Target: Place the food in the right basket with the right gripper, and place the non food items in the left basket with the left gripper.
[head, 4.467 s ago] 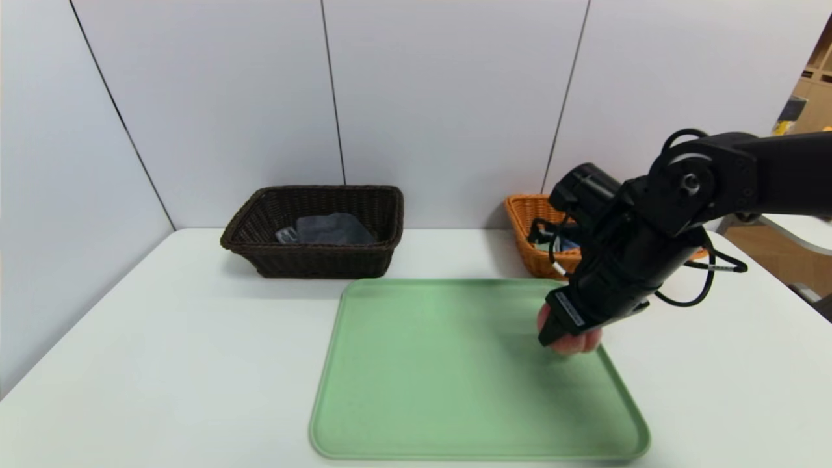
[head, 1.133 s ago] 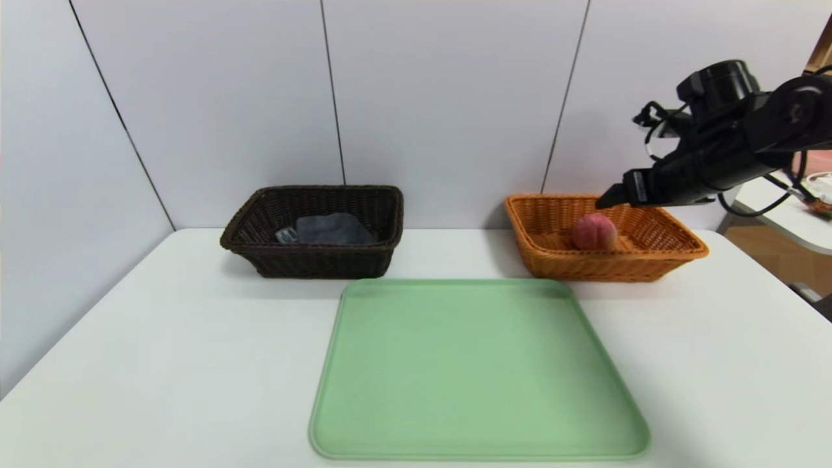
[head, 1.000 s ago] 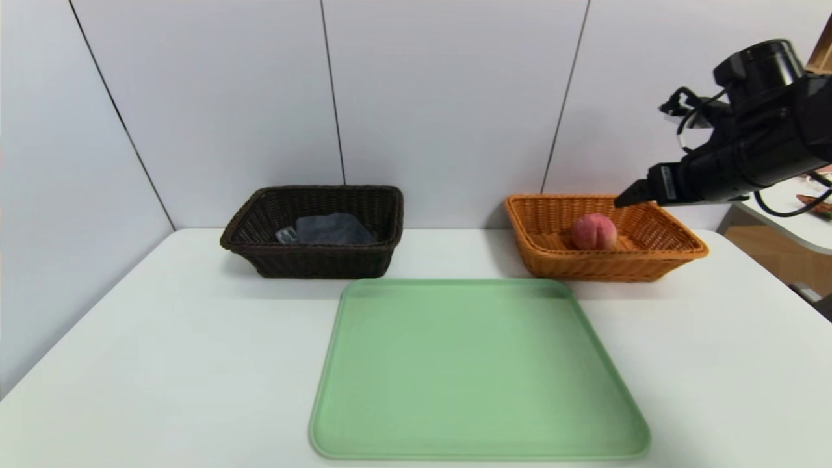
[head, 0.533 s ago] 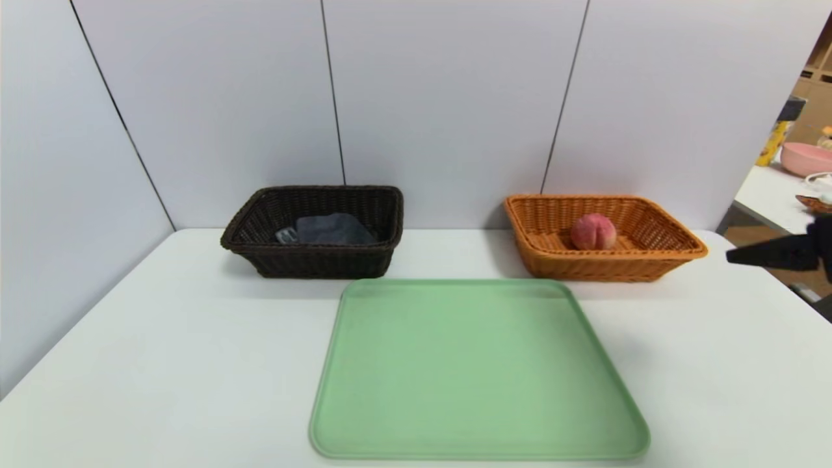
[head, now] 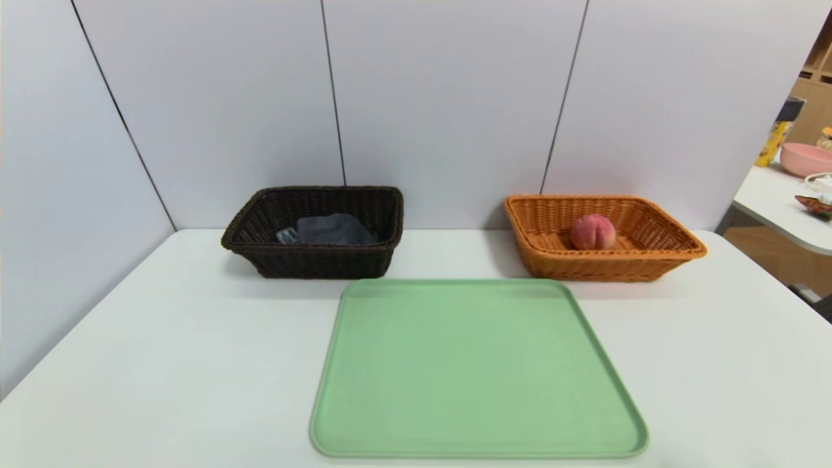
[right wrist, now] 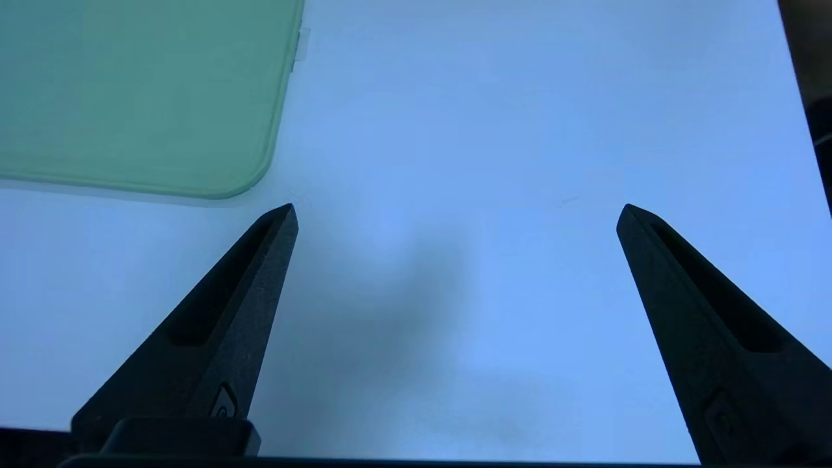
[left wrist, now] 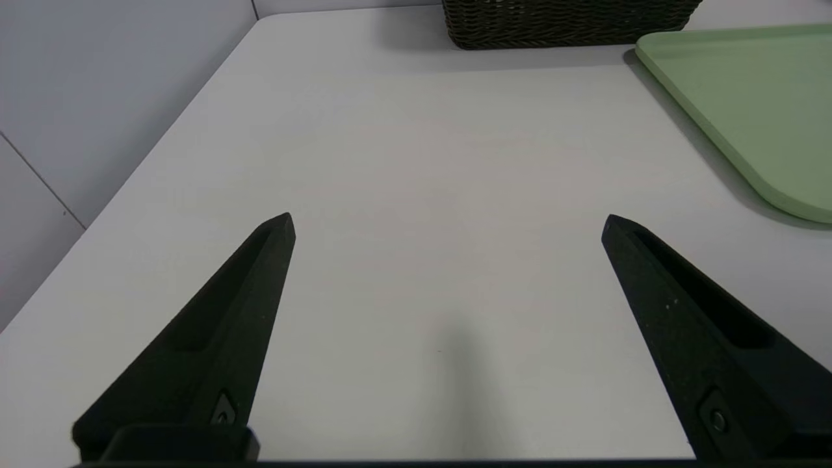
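The pink-red peach lies inside the orange-tan right basket at the back right of the table. The dark brown left basket stands at the back left, with a dark folded cloth and a small grey item in it. Neither arm shows in the head view. In its own wrist view my left gripper hangs open over bare white table, well in front of the left basket. My right gripper is open over bare table beside a corner of the tray.
A pale green tray with nothing on it lies at the middle front of the white table. Grey wall panels close the back and left. A second table with a pink bowl stands off to the right.
The right gripper carried the peach from the tray to the orange-tan basket, let it go there, then drew back to the right and left the head view.
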